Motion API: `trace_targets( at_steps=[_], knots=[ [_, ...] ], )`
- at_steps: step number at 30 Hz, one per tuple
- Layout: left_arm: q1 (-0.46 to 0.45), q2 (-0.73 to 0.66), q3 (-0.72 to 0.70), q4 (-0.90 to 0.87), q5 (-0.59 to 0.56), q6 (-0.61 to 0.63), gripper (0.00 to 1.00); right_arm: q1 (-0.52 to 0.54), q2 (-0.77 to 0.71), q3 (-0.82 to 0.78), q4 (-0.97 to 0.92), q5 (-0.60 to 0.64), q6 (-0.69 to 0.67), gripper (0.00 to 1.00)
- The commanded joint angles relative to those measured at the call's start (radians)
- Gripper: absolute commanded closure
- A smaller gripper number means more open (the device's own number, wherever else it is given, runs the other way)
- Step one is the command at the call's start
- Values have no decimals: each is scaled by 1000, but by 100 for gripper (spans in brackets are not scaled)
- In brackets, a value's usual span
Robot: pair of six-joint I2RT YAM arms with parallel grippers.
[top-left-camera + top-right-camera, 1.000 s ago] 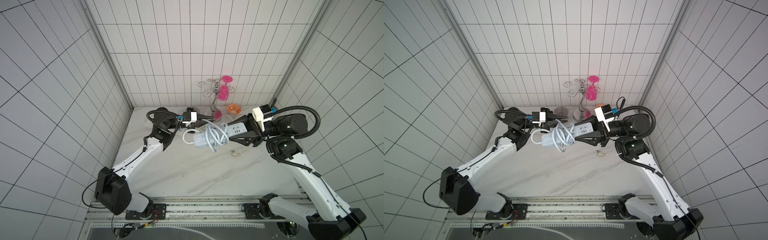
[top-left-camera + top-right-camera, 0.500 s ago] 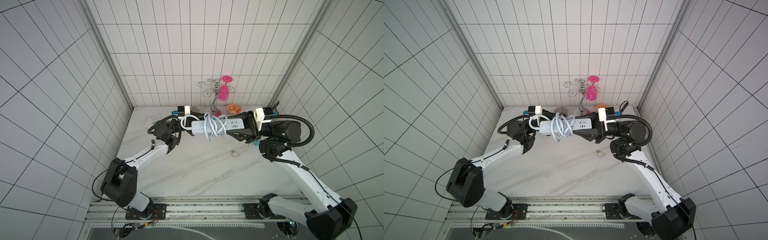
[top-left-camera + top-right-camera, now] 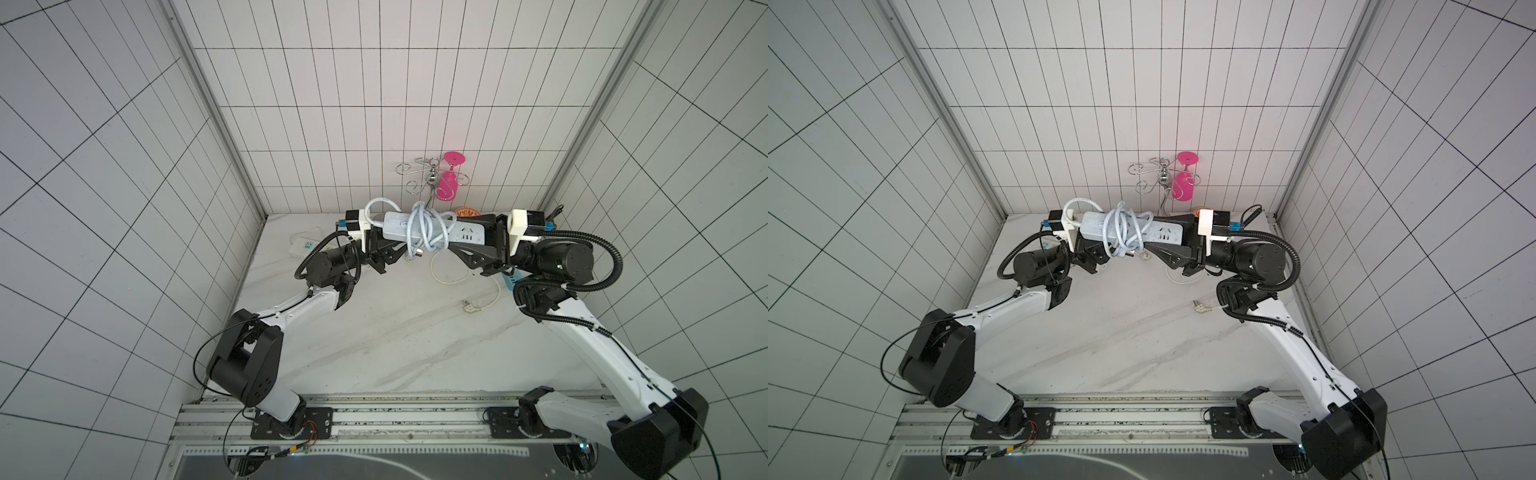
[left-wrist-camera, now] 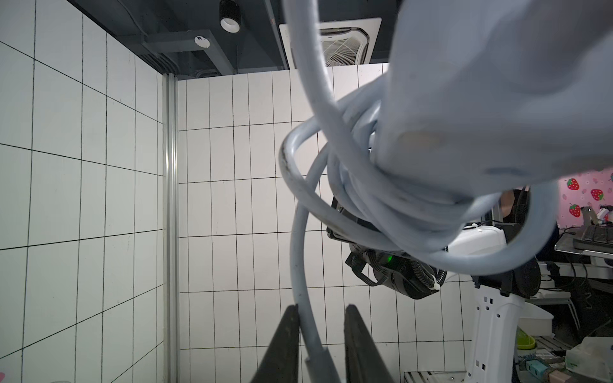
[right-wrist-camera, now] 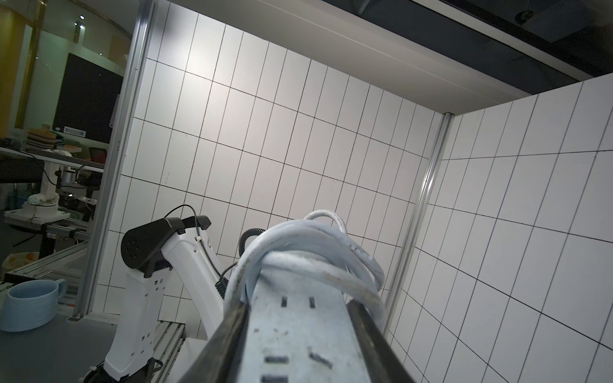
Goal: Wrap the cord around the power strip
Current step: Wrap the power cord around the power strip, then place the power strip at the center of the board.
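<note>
Power strip (image 3: 467, 235), one, aloft, one cord (image 3: 422, 224) coiled round it

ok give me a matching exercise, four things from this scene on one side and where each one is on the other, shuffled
1 power strip
2 cord
3 pink glass
4 white strip

a hanging from the wire rack
b lying on the table near the wall
c held at one end by the right gripper
d wound around the power strip's middle

Pairs: 1-c, 2-d, 3-a, 4-b
</note>
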Motion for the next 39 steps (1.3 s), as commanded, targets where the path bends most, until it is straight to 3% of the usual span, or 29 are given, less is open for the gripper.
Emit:
trace_targets(
  at_steps=[1, 11, 20, 27, 31, 39],
  knots=[
    [1, 24, -3, 123, -5, -87, 76, 6, -26, -15, -15, 107, -107, 100],
    [0, 8, -128, 162, -21, -79, 76, 13, -62, -172, -3, 170, -119, 100],
    [58, -196, -402, 51, -38, 17, 76, 14, -139, -281, -14, 228, -129, 100],
    [158, -519, -551, -270, -111, 170, 76, 64, -206, -383, -55, 302, -145, 100],
    [176, -686, -524, -570, -211, 289, 75, 145, -234, -463, -89, 379, -162, 100],
    [178, -810, -394, -1058, -373, 479, 76, 346, -288, -614, -150, 544, -162, 100]
  ],
)
